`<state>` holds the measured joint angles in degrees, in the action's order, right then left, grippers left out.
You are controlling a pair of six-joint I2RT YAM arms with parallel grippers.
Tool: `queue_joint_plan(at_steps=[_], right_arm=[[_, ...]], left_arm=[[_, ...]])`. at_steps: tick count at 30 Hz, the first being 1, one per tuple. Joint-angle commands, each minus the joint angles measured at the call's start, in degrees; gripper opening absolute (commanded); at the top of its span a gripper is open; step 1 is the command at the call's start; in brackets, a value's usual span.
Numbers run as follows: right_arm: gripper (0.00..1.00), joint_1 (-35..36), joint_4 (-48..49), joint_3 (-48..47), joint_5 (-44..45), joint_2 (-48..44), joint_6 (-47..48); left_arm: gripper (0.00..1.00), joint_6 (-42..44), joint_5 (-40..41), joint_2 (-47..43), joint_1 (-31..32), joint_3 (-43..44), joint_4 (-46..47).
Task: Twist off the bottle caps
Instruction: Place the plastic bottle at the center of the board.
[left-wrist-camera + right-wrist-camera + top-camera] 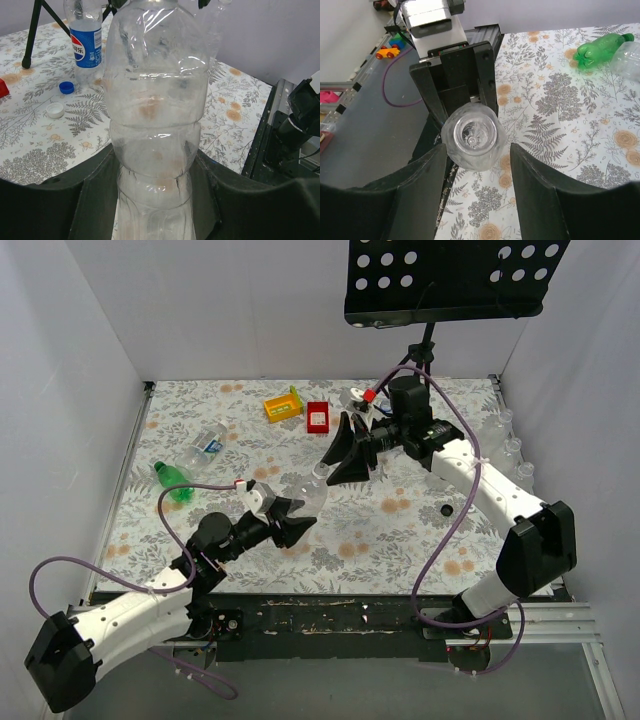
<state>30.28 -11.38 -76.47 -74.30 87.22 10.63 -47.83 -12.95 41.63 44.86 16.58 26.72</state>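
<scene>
Clear bottle (308, 492) is mid-frame in the top view, its base clamped in the left hand (290, 519), with the right hand (338, 458) spread at its neck. Left wrist view: a blue cap (66, 87) and a white cap (55, 110) lie on the table at left, near a Pepsi bottle (86, 45). Right wrist view: the clear bottle's capless mouth sits between parted fingers; a green bottle (600, 50) lies upper right.

Clear bottle (155, 125), green bottle (600, 49) and blue cap (66, 87); floral-print table (400, 530).
</scene>
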Motion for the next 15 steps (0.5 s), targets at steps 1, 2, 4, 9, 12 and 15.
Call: queue_joint_plan(at_steps=[1,2,4,9,12,15], right_arm=[[0.61,0.3,8.9,-2.5,-2.9,0.5,-9.5],[0.61,0.5,9.1,-2.4,-2.8,0.4,-9.8],[0.61,1.0,10.0,-1.8,-3.0,0.1,-10.2],[0.57,1.6,10.6,-0.7,-2.3,-0.4,-11.5],[0.57,1.8,10.3,-0.4,-1.8,-0.4,-11.4],[0.55,2.0,10.1,-0.1,-1.5,-0.5,-11.3]], left_arm=[[0.15,-0.2,-0.8,1.0,0.2,-0.1,2.8],[0.15,-0.2,-0.9,1.3,0.2,-0.1,3.1],[0.15,-0.2,-1.0,1.8,0.2,-0.1,3.3],[0.15,-0.5,-1.0,2.8,0.2,0.2,4.2],[0.15,-0.5,-1.0,3.1,0.2,0.4,4.3],[0.16,-0.5,-0.8,3.1,0.2,0.4,4.4]])
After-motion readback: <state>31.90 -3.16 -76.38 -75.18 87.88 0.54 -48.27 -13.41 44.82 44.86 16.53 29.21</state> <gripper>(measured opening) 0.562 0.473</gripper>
